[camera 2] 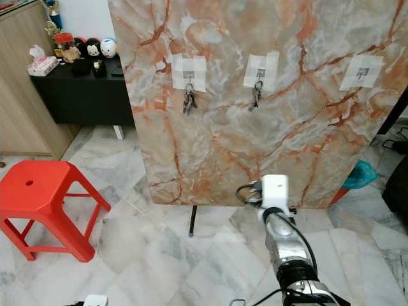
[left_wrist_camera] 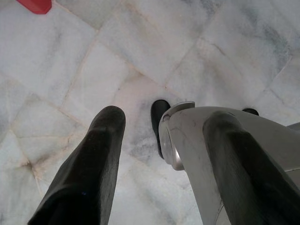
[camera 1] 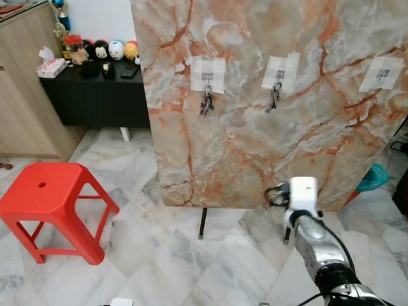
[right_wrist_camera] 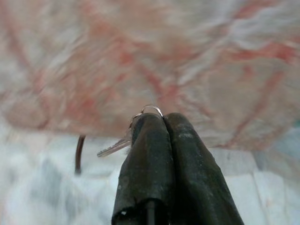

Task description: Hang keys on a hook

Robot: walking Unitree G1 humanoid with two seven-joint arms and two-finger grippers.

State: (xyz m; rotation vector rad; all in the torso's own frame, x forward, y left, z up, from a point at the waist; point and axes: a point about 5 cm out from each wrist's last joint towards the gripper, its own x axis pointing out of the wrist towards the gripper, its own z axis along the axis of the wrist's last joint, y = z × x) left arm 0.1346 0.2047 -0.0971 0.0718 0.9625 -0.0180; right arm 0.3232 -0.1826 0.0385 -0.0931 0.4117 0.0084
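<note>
A marble-patterned board (camera 1: 268, 102) stands upright ahead, with three hooks on white tape patches. The left hook (camera 1: 208, 76) and the middle hook (camera 1: 278, 74) each carry a bunch of keys; the right hook (camera 1: 382, 76) is bare. My right gripper (camera 1: 275, 195) is raised low before the board's bottom edge, well below the hooks. It is shut on a set of keys (right_wrist_camera: 123, 143), whose ring and one key stick out past the fingertips. My left gripper (left_wrist_camera: 159, 136) hangs over the floor, open and holding nothing.
A red plastic stool (camera 1: 52, 207) stands on the marble floor at the left. Behind it are a wooden cabinet (camera 1: 29, 89) and a black sideboard (camera 1: 95, 92) with small toys. A teal bag (camera 1: 376, 177) lies by the board's right foot.
</note>
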